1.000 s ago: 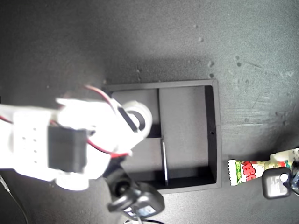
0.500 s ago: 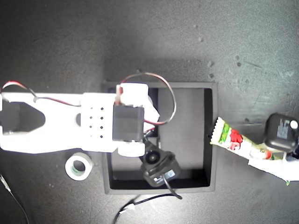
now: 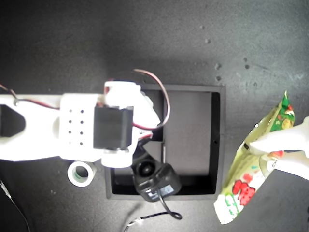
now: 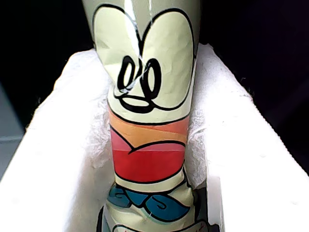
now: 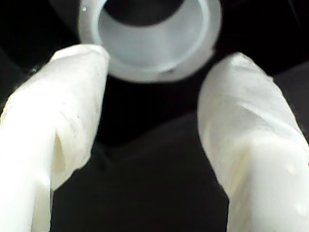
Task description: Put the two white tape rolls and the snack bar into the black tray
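Reaching over the black tray (image 3: 219, 145), my second hand (image 5: 152, 121) hangs spread above a plain white tape roll (image 5: 149, 36). My first hand (image 4: 145, 159) pinches the glossy crinkled snack bar (image 3: 251, 166) beside the tray's edge; a green-cored roll (image 3: 81, 173) sits on the matte tabletop (image 3: 72, 43).

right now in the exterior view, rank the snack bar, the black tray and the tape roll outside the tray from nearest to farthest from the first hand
1. snack bar: clamped in my first hand, at the exterior view's right.
2. black tray: mid-frame, one wall close beside the bar.
3. tape roll: outside the tray, past its opposite wall, at the exterior view's lower left.
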You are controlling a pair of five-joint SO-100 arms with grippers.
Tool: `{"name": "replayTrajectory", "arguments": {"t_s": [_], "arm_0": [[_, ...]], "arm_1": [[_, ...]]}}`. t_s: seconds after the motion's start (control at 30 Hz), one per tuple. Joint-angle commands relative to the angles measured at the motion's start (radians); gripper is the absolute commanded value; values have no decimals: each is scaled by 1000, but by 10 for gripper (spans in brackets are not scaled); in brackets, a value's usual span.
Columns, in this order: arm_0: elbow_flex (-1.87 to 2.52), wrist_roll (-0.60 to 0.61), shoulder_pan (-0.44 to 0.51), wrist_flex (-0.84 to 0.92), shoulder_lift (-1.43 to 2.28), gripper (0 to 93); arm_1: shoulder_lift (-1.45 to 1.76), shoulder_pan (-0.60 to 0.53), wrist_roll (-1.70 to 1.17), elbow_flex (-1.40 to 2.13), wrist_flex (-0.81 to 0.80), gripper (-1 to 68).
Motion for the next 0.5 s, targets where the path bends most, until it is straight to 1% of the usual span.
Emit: {"name": "replayTrajectory", "arguments": {"t_s": [0.0,0.1,0.17,0.23,0.3,0.4,0.47], "arm_0": [[15,-60,31,20,155,155],[48,-153,78,20,244,156],[112,-278,118,20,316,156],[206,-391,173,18,399,154],[293,-500,247,12,462,147],[380,-650,388,-23,491,141],[465,-730,468,-87,497,139]], "arm_1": [[-78,28,-284,-114,35,-6],[-267,54,-402,-236,67,-6],[-385,69,-460,-318,110,-6],[-463,78,-505,-351,118,-6],[-515,78,-543,-368,115,-6],[-537,72,-563,-336,77,-6],[-538,60,-563,-308,60,-5]]}}
